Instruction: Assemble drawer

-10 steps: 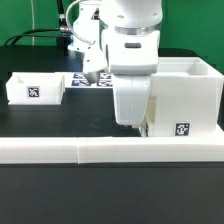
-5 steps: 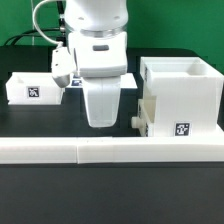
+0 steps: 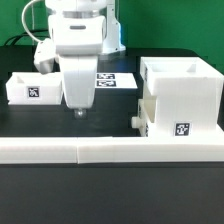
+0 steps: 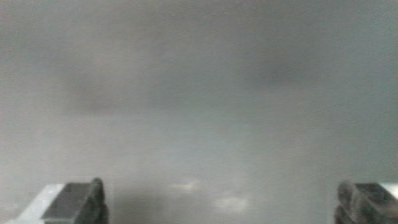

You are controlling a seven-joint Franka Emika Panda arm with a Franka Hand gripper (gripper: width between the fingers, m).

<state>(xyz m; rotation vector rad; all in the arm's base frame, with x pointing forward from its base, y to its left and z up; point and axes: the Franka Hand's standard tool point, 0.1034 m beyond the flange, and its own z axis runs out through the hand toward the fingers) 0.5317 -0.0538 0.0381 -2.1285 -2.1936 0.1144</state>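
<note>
Robot arm (image 3: 80,30), white, hangs over a black desk (image 3: 50,122), towards the exterior view's left of centre. Its claw (image 3: 78,108) points straight down and hovers just above the desk surface, touching nothing. In the blurred grey wrist view the two fingers (image 4: 71,202) stand far apart at the edges of the picture with nothing between them, so the claw is open and empty.

The tall white drawer housing (image 3: 182,92) stands on the exterior view's right, well apart from the claw, with a black-and-white tag low on its front. A small knob (image 3: 135,118) sticks out from its lower side towards the claw. A loose tray (image 3: 20,92) with a tag on its wall sits on the exterior view's left, near the claw but not touching it. The marker board (image 3: 116,80) lies flat behind the claw. A long low white bar (image 3: 100,150) runs across the front of the desk.
</note>
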